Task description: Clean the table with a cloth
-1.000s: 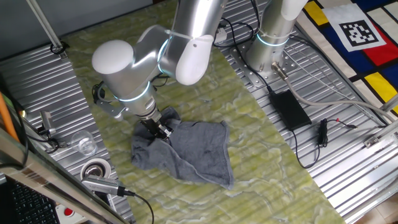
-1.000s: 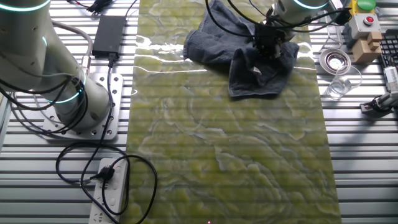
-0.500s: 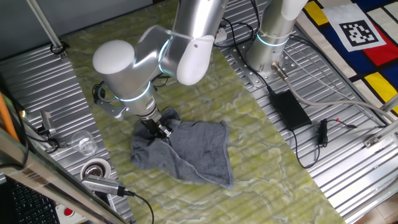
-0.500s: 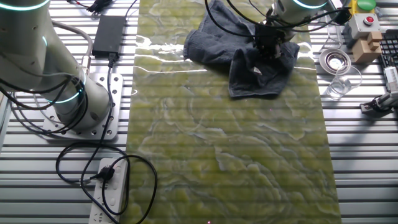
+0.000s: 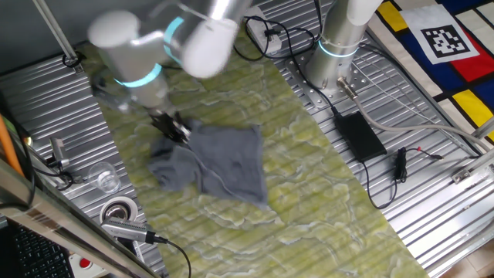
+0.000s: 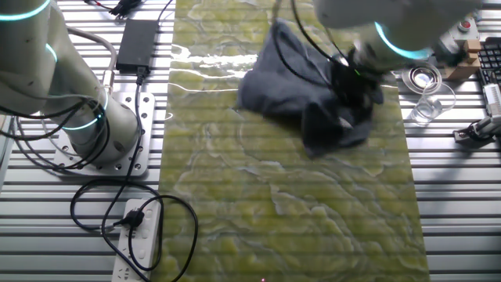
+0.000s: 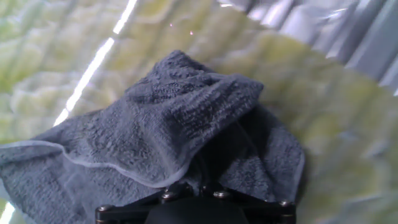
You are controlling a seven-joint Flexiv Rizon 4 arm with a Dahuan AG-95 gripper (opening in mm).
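The gripper (image 5: 171, 128) is clamped on a bunched fold of the blue-grey cloth (image 5: 220, 161), which trails beneath and beside it on the marbled table (image 6: 290, 219). Wiping looks underway; most of the table away from the gripper seems uncovered yet.

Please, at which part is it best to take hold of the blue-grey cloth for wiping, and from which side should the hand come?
Probably the bunched, raised fold of the cloth, near where the hand sits now, approached from above. There the fabric stands up off the table; the rest lies flat, giving fingers little to pinch.
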